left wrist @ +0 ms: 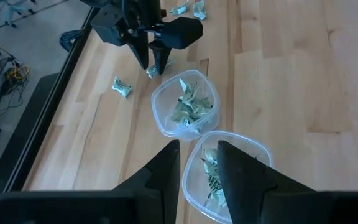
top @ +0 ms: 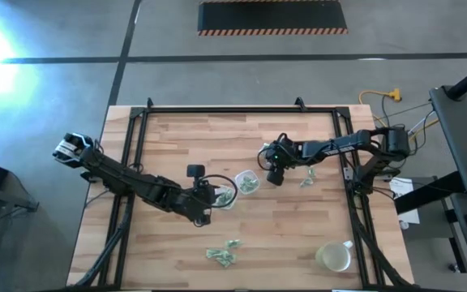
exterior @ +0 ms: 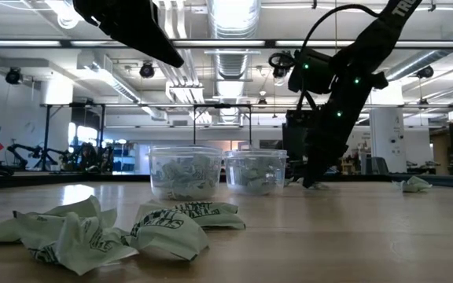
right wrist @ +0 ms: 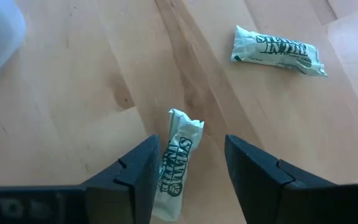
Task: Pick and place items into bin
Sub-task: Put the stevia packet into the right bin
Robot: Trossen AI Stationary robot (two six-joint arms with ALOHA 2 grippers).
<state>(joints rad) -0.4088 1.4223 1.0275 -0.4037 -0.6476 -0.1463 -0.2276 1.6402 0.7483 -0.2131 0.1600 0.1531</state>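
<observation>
I'm working in a big industrial lab: exposed silver ceiling ducts (exterior: 234, 31), grey concrete floor (top: 217, 73) with hazard-striped black mat (top: 272, 18)

High view straight down; low view level at tabletop; wrist views close, downward; two tubs (top: 237, 186) shared.

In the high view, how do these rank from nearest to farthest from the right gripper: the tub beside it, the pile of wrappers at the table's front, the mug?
From the right gripper:
1. Tub, just beside it, toward the left arm.
2. Wrapper pile, at the front edge, centre.
3. Mug, front corner on the right arm's side; nearly level with the pile, a close call.
</observation>
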